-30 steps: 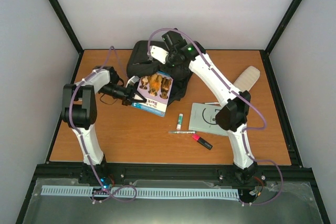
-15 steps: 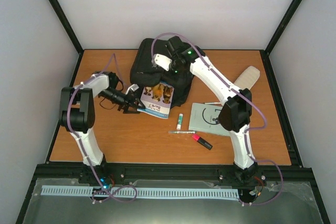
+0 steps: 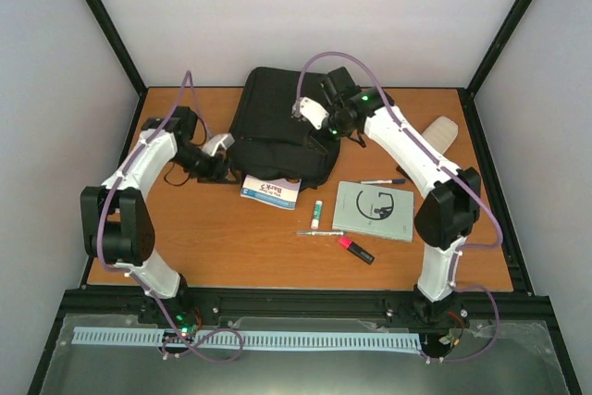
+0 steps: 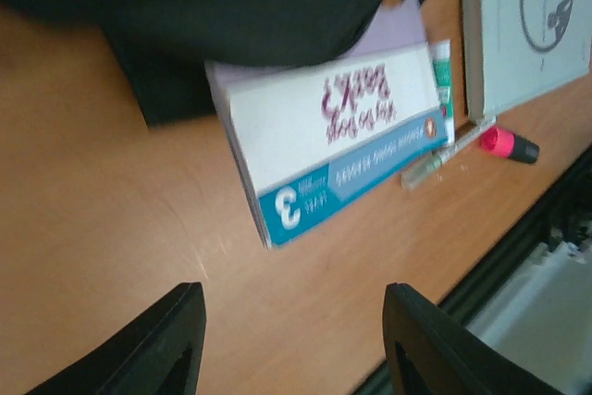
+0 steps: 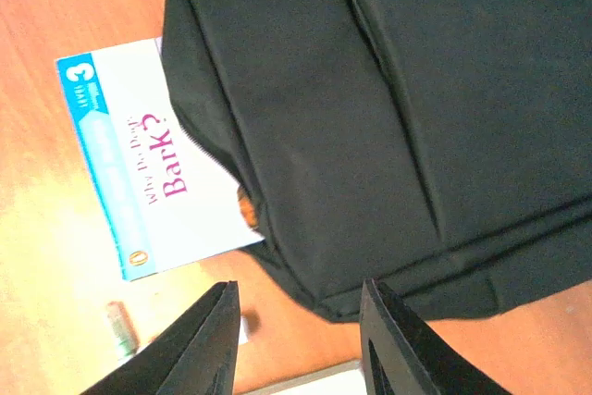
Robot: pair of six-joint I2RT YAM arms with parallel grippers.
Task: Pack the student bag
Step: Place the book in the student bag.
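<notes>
Book-loading step: the book (image 3: 271, 192) protrudes from the near side of the student bag (image 3: 277, 127), at the far-edge middle of the desk (image 3: 185, 238). Left gripper (image 4: 291, 307) reaches in beside the bag's left, right gripper (image 5: 296, 316) hovers over its right; both released, empty. Next, probably: right gripper goes to the pen at the right.

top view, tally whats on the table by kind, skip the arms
bags: 1, student bag
books: 2, reading book, grey notebook
pens: 2, silver pen, dark pen
highlighters: 2, pink highlighter, another partly hidden
glue sticks: 1, glue stick
pouches: 1, pale pouch
total: 9
</notes>
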